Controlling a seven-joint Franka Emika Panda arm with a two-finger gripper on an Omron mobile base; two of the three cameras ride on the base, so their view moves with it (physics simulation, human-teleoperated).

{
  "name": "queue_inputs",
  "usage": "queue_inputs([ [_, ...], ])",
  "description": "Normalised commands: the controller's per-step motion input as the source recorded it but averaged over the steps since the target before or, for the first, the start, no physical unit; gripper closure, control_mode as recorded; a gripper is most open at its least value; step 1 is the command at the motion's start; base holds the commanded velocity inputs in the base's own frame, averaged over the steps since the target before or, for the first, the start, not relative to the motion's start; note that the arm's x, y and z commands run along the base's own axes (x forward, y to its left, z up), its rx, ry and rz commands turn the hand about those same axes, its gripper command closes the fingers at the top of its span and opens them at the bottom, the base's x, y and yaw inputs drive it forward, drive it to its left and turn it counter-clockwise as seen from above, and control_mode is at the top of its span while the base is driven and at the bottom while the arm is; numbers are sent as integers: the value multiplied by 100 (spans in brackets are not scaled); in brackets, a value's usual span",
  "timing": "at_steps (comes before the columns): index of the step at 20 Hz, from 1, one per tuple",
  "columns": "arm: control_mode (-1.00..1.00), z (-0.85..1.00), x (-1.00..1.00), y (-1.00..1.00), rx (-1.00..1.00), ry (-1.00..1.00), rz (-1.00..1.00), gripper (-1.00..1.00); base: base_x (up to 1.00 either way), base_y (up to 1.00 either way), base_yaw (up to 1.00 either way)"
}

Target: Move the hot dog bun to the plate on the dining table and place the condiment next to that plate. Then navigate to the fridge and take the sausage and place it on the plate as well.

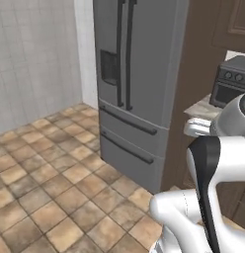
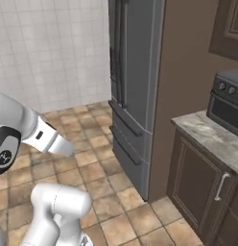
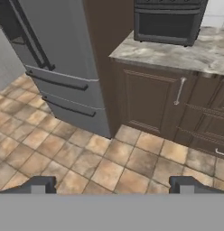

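Note:
The tall grey stainless-steel fridge (image 1: 137, 74) stands against the back wall with its doors and both drawers closed; I also see the fridge (image 2: 133, 81) from the right and the fridge (image 3: 55, 58) at the upper left of the hand view. My gripper (image 3: 112, 185) is open, its two dark fingertips (image 3: 39, 184) wide apart with nothing between them, held above the tiled floor and well short of the fridge. The hot dog bun, plate, dining table, condiment and sausage are out of view.
A dark brown panel flanks the fridge on the right. Beside it a marbled counter (image 2: 212, 137) over brown cabinets (image 3: 150, 101) carries a black toaster oven (image 3: 168, 20). Tan floor tiles (image 1: 45, 188) stretch in front; white tiled wall (image 2: 53, 53) at the left.

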Motion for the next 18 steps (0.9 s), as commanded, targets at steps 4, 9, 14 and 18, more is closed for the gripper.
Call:
queue_inputs([
  [4,100,0,0,0,0,0,0,-100,58,53,-36],
  [9,100,0,0,0,0,0,0,-100,47,57,-36],
  [14,100,0,0,0,0,0,0,-100,32,62,-32],
  [18,100,0,0,0,0,0,0,-100,24,62,-27],
])
